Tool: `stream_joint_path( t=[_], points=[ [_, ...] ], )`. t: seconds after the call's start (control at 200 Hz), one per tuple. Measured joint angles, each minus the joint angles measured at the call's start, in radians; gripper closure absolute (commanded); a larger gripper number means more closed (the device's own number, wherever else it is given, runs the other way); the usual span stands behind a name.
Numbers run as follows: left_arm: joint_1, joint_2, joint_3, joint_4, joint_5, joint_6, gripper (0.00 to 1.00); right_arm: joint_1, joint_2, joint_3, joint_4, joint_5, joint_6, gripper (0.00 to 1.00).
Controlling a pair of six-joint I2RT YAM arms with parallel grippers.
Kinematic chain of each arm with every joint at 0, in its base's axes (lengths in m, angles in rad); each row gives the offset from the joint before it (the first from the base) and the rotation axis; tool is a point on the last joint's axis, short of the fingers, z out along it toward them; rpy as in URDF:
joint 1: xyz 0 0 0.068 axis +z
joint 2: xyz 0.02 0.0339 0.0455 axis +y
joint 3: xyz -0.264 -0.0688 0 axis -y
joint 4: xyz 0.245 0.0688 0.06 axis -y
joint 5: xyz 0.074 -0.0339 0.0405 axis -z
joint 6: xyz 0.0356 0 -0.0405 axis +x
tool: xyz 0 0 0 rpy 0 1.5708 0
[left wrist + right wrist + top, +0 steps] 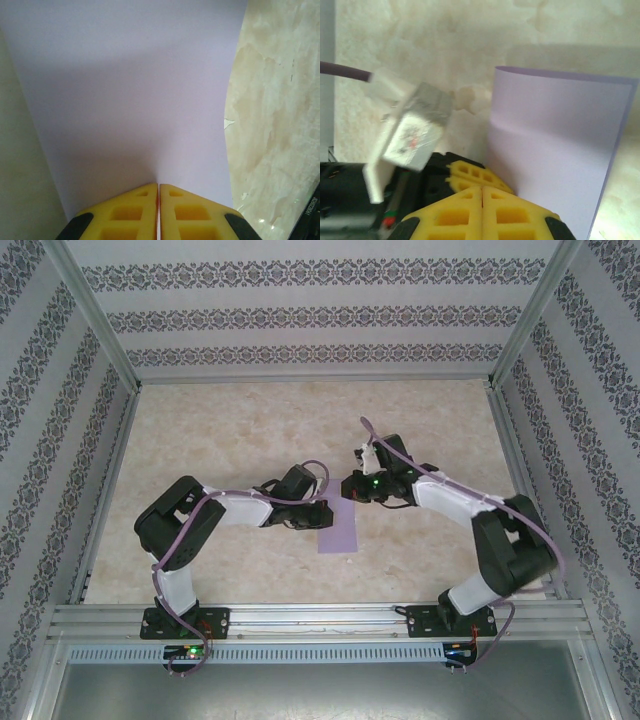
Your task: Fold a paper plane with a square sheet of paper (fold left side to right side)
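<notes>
The lavender square sheet of paper [338,530] shows as a narrow strip on the table between the two arms. In the left wrist view the sheet [135,100] spreads out ahead of my left gripper [158,186]. Its yellow fingers are pressed together at the sheet, and a faint crease runs away from their tips. In the right wrist view the sheet [555,140] bows upward, its far edge lifted. My right gripper [482,189] is shut with nothing in it, above the sheet. The left gripper's fingertips [475,175] touch the sheet there.
The marbled beige tabletop [230,430] is fenced by aluminium rails [310,615] and patterned walls. The left wrist's white connector with its purple cable [410,135] hangs close in front of the right gripper. Both arms' black and white links meet near the middle.
</notes>
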Motion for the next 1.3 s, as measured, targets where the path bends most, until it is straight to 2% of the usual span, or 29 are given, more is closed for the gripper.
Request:
stream_joint_path(
  t=[0.14, 0.315, 0.769, 1.029, 1.299],
  points=[
    [-0.014, 0.000, -0.007, 0.020, -0.005, -0.024, 0.91, 0.012, -0.108, -0.135, 0.000, -0.010, 0.042, 1.00],
    [-0.014, 0.000, -0.008, 0.024, -0.005, -0.036, 0.91, 0.070, -0.116, -0.241, -0.006, -0.028, 0.098, 1.00],
    [-0.020, 0.000, -0.001, 0.021, -0.008, -0.055, 0.90, 0.089, 0.018, -0.245, 0.031, 0.003, 0.116, 1.00],
    [-0.016, 0.001, 0.040, -0.001, -0.004, -0.051, 0.90, 0.093, 0.026, -0.245, 0.029, 0.021, 0.100, 1.00],
    [0.029, 0.035, 0.074, -0.001, 0.010, -0.031, 0.90, 0.095, 0.028, -0.244, 0.027, 0.027, 0.087, 1.00]
  ],
)
